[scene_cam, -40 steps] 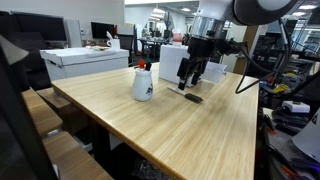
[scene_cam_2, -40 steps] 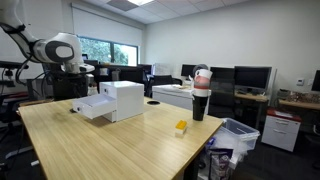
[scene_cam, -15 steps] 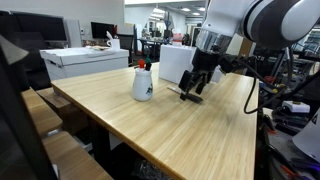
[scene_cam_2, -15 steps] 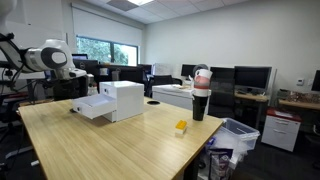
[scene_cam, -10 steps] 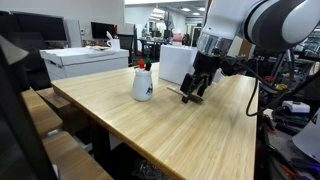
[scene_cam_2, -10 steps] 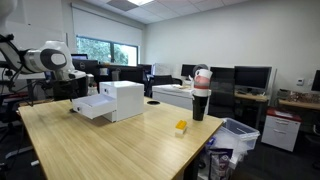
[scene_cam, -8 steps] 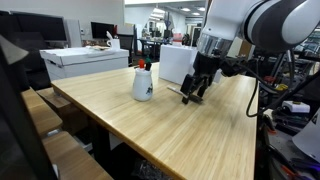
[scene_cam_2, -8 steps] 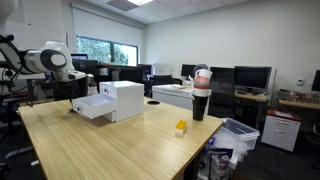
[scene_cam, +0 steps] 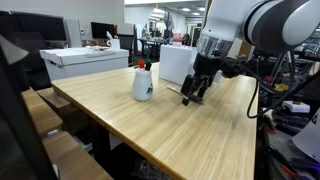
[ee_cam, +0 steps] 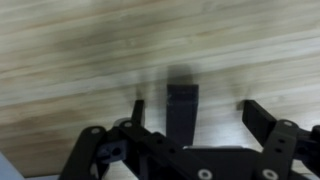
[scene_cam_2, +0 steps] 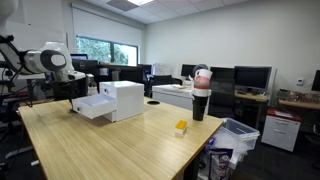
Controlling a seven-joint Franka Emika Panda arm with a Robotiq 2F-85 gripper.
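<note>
Small dark rectangular block (ee_cam: 182, 105) lies flat on light wooden table (scene_cam: 150, 130), right of white jar w/ markers in it. Robotiq gripper (ee_cam: 194, 108) low over it, fingers wide apart, straddling block, holding nothing. Approach looks done; grasp not yet made, block not lifted.

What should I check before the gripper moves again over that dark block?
1. Gripper open: ok, the fingers stand apart in the wrist view.
2. Block between the fingers: ok, though off centre.
3. Fingers clear of the block: ok, a gap shows on both sides.
4. Gripper low enough over the table: ok, the fingertips are close to it.
5. Jar out of the way: ok, it stands apart.
6. Room between gripper and box: cannot tell.
</note>
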